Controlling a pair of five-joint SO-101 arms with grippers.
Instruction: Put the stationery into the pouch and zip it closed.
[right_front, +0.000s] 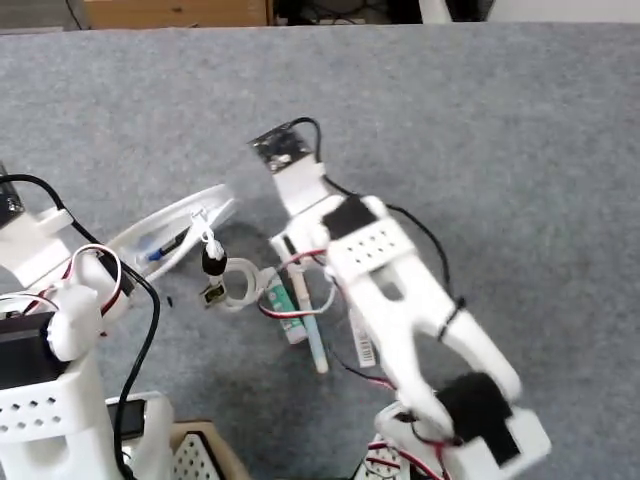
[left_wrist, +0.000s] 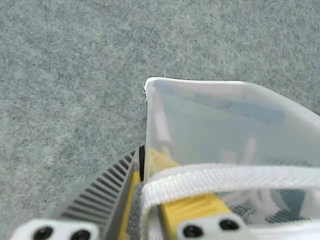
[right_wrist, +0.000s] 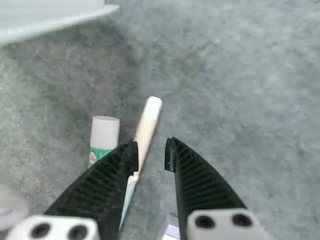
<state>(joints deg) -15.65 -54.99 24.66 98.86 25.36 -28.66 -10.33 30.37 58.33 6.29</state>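
Note:
The white see-through pouch (right_front: 178, 226) lies left of centre with its mouth held up. My left gripper (right_front: 128, 248) is shut on the pouch rim (left_wrist: 165, 150), yellow finger (left_wrist: 192, 206) inside, grey finger (left_wrist: 107, 187) outside. A pen is inside the pouch. A cream pen (right_front: 312, 335) and a green-and-white glue stick (right_front: 285, 305) lie side by side right of it. My right gripper (right_wrist: 150, 149) hangs open just above the pen (right_wrist: 148, 122), with the glue stick (right_wrist: 104, 136) beside one finger. In the high view the right gripper (right_front: 298, 262) is over the pen's far end.
A clear tape ring (right_front: 240, 284) and a small black item (right_front: 213, 262) lie between the pouch and the glue stick. A barcoded strip (right_front: 362, 345) lies under the right arm. Grey carpet stretches open behind and to the right.

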